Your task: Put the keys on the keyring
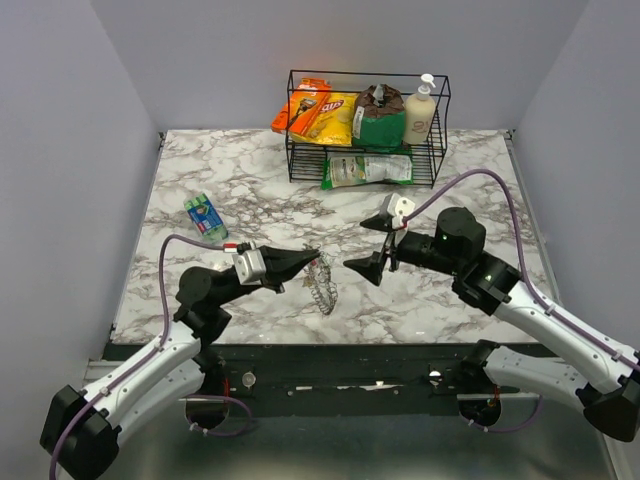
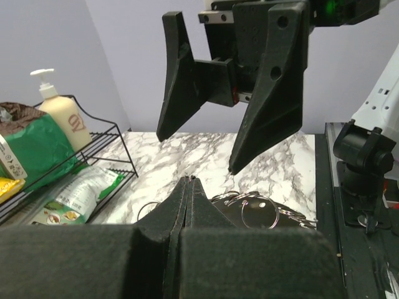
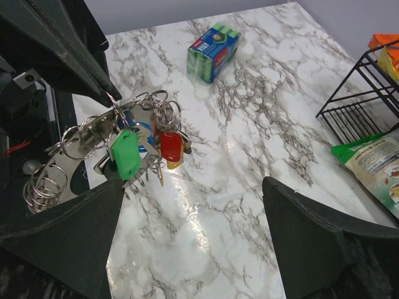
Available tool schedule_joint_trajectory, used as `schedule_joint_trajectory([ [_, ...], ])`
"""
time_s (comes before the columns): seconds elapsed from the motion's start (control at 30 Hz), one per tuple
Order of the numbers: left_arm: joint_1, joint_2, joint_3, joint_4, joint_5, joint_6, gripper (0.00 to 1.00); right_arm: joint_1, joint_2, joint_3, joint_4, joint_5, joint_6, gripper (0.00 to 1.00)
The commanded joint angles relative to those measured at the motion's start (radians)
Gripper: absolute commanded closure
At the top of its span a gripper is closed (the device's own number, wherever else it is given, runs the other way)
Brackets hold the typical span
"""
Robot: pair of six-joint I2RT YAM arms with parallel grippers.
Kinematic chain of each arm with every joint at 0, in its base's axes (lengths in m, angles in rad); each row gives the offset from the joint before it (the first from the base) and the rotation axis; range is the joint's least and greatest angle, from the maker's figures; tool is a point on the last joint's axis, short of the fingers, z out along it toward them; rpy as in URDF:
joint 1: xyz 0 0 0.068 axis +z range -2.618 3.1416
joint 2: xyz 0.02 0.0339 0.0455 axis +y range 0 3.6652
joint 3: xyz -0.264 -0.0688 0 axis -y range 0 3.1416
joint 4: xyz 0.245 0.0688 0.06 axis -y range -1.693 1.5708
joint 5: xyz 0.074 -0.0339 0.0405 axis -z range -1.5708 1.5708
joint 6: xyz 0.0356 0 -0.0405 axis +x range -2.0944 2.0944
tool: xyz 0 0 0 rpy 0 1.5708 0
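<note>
Keyring [image 1: 322, 284] in closed left tool [image 1: 309, 256]

The keyring [image 1: 322, 285] with keys [image 3: 124, 154] hangs at the left jaws' tip, right jaws just beside; pack [image 1: 206, 216] and rack [image 1: 305, 160] sit behind on the tabletop [image 1: 260, 190].

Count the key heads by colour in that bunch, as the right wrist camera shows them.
Green key: 1
Red key: 1
Blue key: 1, partly hidden
Yellow key: 1, partly hidden
Total: 4, hanging at the keyring
</note>
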Motion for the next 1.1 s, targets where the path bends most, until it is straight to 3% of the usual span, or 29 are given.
schedule_joint_trajectory([
  [0.0,-0.005,0.039,0.023,0.093,-0.077,0.028,1.00,-0.001,-0.051,-0.049,0.074,0.067,0.030,0.00],
  [0.27,-0.005,0.288,0.084,0.214,-0.100,0.027,1.00,-0.001,-0.109,-0.098,0.124,0.105,0.049,0.00],
  [0.63,-0.004,0.655,0.294,0.340,-0.132,0.070,1.00,-0.001,-0.106,-0.116,0.117,0.116,0.068,0.00],
  [0.8,-0.005,0.787,0.356,0.366,-0.235,0.070,1.00,-0.001,-0.093,-0.118,0.096,0.120,0.072,0.00],
  [1.07,-0.025,0.963,0.247,0.605,-0.350,-0.047,1.00,-0.001,-0.114,-0.152,0.088,0.125,0.089,0.00],
])
